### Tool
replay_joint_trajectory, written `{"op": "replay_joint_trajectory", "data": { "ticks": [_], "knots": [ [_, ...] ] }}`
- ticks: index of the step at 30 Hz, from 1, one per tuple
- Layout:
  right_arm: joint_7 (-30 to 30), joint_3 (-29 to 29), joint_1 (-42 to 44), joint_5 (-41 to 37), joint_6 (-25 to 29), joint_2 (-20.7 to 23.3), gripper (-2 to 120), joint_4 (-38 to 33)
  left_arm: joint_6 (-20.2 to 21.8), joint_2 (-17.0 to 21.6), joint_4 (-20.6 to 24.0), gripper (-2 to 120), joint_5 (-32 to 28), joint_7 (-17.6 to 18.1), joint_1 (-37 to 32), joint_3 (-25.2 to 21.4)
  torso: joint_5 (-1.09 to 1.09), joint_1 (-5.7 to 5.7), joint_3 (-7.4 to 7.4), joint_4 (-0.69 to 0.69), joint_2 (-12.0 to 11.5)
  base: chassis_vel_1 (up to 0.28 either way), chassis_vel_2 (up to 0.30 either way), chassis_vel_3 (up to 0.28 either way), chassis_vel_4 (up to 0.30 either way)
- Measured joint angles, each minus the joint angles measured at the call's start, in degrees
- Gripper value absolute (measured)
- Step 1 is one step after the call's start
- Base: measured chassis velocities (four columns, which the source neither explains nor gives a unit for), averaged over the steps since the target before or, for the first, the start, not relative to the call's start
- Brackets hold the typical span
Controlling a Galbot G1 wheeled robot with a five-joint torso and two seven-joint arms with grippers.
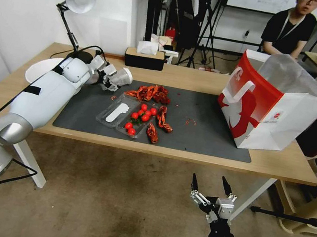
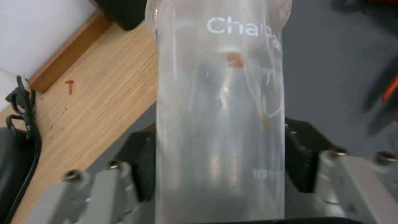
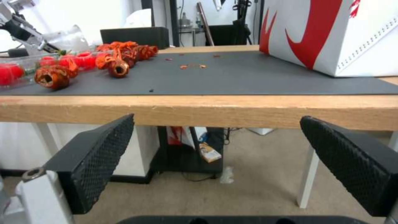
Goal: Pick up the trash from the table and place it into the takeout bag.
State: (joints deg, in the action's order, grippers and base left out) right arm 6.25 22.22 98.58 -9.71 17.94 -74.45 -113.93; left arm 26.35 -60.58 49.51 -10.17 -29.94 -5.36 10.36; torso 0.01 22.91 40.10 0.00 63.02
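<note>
Clear plastic is clamped in the left gripper [image 1: 113, 80]: the clear plastic cup [image 2: 219, 118], with white lettering on its wall and red specks inside, sits pinched between the black pads [image 2: 304, 154]. It is held at the mat's [image 1: 204, 137] far left corner, just beside the lamp base [image 1: 80, 56]. Over on the table's [image 1: 273, 163] right end the takeout bag [image 1: 274, 110] stands upright, mouth open, its near corner on the mat. Red shell scraps [image 1: 152, 93] lie scattered mid-mat around the clear tray of cherry tomatoes [image 1: 136, 119]. The right gripper [image 1: 212, 185] waits low in front of the table edge, fingers [image 3: 99, 158] spread wide, holding nothing.
</note>
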Motion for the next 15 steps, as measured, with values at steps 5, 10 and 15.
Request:
{"op": "replay_joint_trajectory", "data": {
  "ticks": [5,10,15],
  "knots": [
    [0.0,-0.1,-0.1,0.0,0.0,-0.1,100,0.1,0.4,0.0,0.4,41,-2.7,1.5,-0.5,-1.0,-0.02,0.0,0.0,0.0,0.0,0.0,0.0,0.0,0.0],
    [0.0,-0.1,0.0,0.1,0.0,-0.1,100,0.2,0.3,0.5,5.6,29,-10.7,1.8,-1.1,-3.6,-0.01,0.0,0.01,0.01,0.0,0.0,0.0,0.0,0.0],
    [0.0,-0.1,0.1,0.2,0.0,-0.2,100,0.0,0.4,0.8,13.5,20,-17.5,2.7,-1.5,-5.1,-0.01,0.01,0.01,-0.02,0.0,0.0,0.0,0.0,0.0]
  ]
}}
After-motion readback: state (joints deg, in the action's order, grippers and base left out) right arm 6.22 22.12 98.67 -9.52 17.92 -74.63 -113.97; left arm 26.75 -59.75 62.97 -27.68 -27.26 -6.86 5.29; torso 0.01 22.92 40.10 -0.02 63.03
